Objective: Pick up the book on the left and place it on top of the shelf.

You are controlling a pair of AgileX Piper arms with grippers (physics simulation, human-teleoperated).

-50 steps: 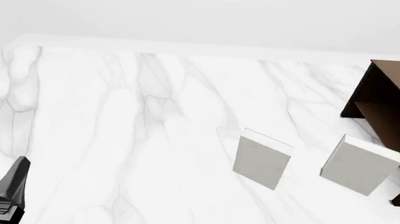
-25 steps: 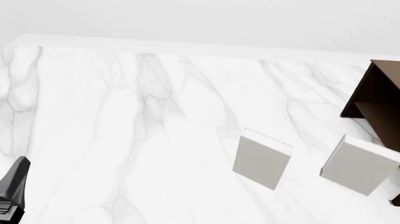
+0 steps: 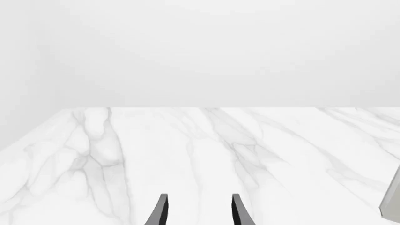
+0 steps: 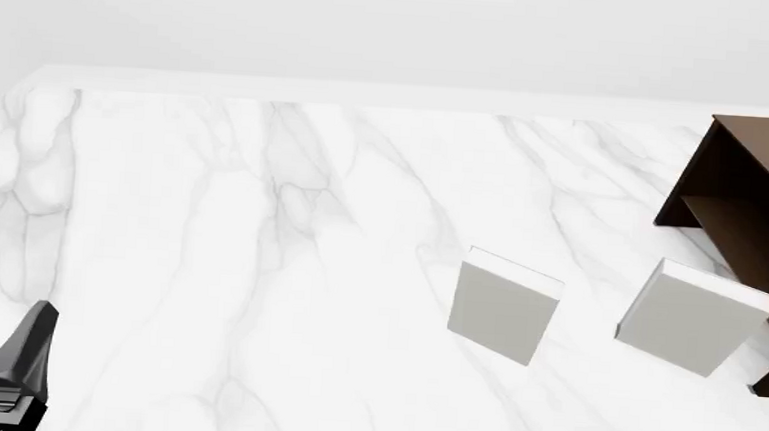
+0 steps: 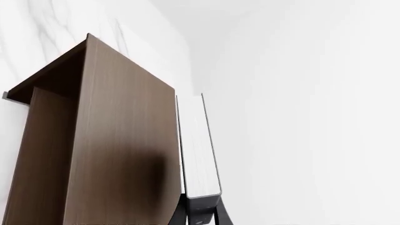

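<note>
white marble table (image 4: pixel 221 266) | two pale grey books standing upright toward its right side: one (image 4: pixel 505 308), another (image 4: pixel 689 319) | dark brown shelf (image 4: pixel 748 213) at right edge, just beside second book

A simulated test scene, not a lived-in room: a flat white marble-patterned tabletop with grey veins (image 4: pixel 221 266) runs to a straight far edge against a featureless pale grey backdrop. On it stand only plain, textureless props: two blank white-grey books (image 4: pixel 506 305), upright, and a dark brown wooden shelf unit (image 4: pixel 752 213) at the right edge.
</note>
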